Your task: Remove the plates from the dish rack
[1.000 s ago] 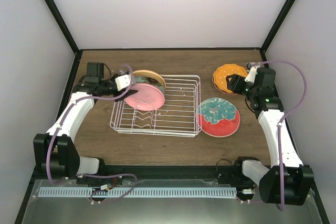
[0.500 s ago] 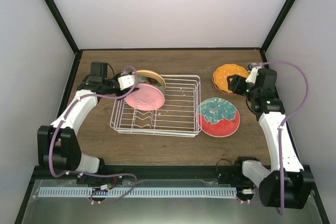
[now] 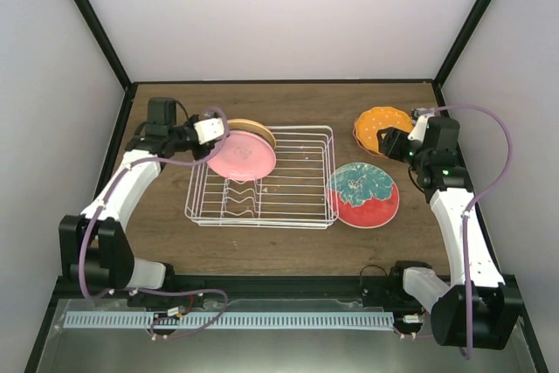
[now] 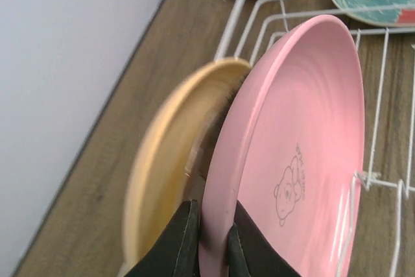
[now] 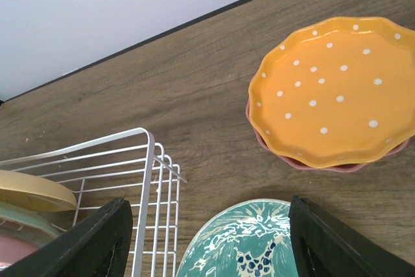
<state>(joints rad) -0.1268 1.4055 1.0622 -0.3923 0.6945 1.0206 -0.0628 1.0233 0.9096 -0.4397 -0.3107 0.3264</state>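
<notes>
My left gripper [image 3: 213, 151] is shut on the left rim of a pink plate [image 3: 243, 156] and holds it tilted over the left end of the white wire dish rack [image 3: 331, 176]. In the left wrist view its fingers [image 4: 185, 235] pinch the pink plate [image 4: 305, 141]. A pale yellow plate [image 4: 159, 160] stands just behind it in the rack [image 4: 382, 95]. My right gripper [image 3: 385, 140] is open and empty. It hangs above the table at the edge of the dotted orange plate [image 3: 382, 120].
The orange plate [image 5: 337, 89] lies stacked on a pink one [image 5: 324, 165] at the back right. The red-and-teal plate [image 5: 249, 244] lies flat beside the rack's right end [image 5: 148, 180]. A teal plate's edge [image 5: 19, 215] shows under the yellow plate [image 5: 32, 189].
My left gripper has raised the pink plate a little and moved it back. The right arm has hardly moved.
</notes>
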